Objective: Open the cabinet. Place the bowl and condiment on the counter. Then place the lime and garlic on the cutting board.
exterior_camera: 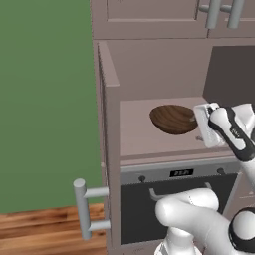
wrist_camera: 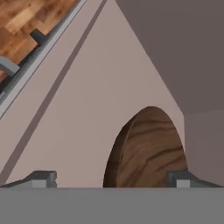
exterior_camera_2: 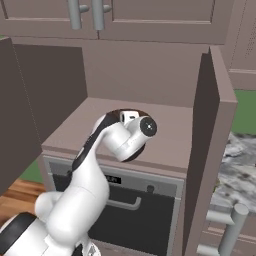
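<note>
The wide, shallow dark-brown wooden bowl (exterior_camera: 173, 119) with fine grain rests on a smooth taupe cabinet shelf (exterior_camera: 137, 132); the two-finger gripper (wrist_camera: 111, 179) stands spread apart beside it.

Cabinet (exterior_camera: 112, 149) front is left open, doors swung out to both sides; entry from the front is unblocked. Shelf (exterior_camera: 137, 132) left of the bowl (exterior_camera: 173, 119) is bare, as is the space above it. Bowl stands mid-shelf, just ahead of the hand (wrist_camera: 111, 178), whose fingers are spread wide. Niche is closed in by side walls and back wall. Oven (exterior_camera: 174, 201) sits below the shelf.
</note>
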Motion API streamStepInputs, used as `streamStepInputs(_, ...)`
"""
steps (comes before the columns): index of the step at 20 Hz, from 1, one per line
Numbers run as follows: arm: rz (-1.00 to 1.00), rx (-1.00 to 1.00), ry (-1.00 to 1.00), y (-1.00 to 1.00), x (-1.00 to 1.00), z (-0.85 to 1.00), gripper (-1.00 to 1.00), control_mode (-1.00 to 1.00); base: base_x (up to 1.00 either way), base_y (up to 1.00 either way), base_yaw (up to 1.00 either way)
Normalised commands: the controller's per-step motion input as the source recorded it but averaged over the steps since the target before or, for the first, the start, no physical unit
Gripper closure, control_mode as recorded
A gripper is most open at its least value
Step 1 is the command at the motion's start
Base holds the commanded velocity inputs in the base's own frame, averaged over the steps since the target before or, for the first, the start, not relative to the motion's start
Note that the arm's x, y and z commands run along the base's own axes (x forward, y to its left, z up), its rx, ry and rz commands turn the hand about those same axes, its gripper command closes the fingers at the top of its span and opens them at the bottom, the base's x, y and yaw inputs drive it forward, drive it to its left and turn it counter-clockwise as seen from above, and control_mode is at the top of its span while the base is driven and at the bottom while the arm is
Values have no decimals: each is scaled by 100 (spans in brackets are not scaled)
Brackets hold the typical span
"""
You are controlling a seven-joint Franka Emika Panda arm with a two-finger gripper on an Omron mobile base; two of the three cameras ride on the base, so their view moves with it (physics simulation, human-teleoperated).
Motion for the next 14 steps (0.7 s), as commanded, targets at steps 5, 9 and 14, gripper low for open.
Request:
streamStepInputs(5,-3,-2,0,-7,25,-17,-100,-100,0,0,0)
streamStepInputs(9,-3,-3,0,-5,26,-16,-100,-100,0,0,0)
streamStepInputs(14,-2,-2,0,-3,21,-13,-100,-100,0,0,0)
